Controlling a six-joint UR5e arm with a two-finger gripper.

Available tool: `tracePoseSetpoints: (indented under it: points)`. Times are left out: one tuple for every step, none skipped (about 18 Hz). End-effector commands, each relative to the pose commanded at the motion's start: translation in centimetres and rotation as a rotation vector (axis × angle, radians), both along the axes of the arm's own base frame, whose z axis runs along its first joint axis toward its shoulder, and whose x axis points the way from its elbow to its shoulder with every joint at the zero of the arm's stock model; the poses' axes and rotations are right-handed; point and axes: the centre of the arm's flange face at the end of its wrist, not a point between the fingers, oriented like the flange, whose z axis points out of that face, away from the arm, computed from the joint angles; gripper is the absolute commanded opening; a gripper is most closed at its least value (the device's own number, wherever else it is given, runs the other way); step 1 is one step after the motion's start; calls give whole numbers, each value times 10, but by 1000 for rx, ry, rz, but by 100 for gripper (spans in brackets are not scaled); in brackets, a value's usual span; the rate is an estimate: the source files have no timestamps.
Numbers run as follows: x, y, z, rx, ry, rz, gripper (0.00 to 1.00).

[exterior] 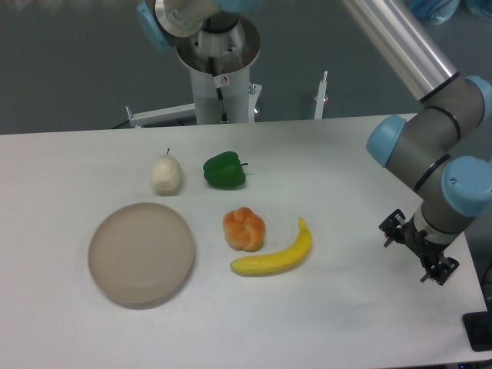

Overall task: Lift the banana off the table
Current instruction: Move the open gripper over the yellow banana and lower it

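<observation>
The bright yellow banana [275, 255] lies flat on the white table [323, 161], just right of centre, its curve bowing toward the front. My gripper [416, 247] hangs low over the table near the right edge, well to the right of the banana and apart from it. Its black fingers [393, 226] stand spread, with nothing between them. The grey and blue arm reaches down to it from the upper right.
A lumpy orange fruit [244, 229] sits right against the banana's left side. A green pepper [224, 171] and a pale pear [165, 174] stand further back. A round beige plate [141, 252] lies at the left. The robot base [218, 61] stands behind the table.
</observation>
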Motion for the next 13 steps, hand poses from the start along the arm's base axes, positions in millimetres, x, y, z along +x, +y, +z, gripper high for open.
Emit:
tracePoseSetpoints:
  points:
    - [0,0,1,0,2,0,100]
    - [0,0,1,1,1,0,100]
    - [1,0,2,2,0,0,100]
    - [0,0,2,3,2,-2,100]
    - [2,1,3,9,-5,-2,100]
    - [8,2,1,11,-14,-4,100]
    - [15,7,-1,7,-18,5,100]
    - [18,10,0,7,-17,21,100]
    - [20,10,-1,7,-22,44,100]
    - [26,13,2,7,-22,59,100]
    - [40,22,3,6,-25,70,100]
    - [53,28,2,4,-33,91,100]
    - [63,31,2,1,-36,108,100]
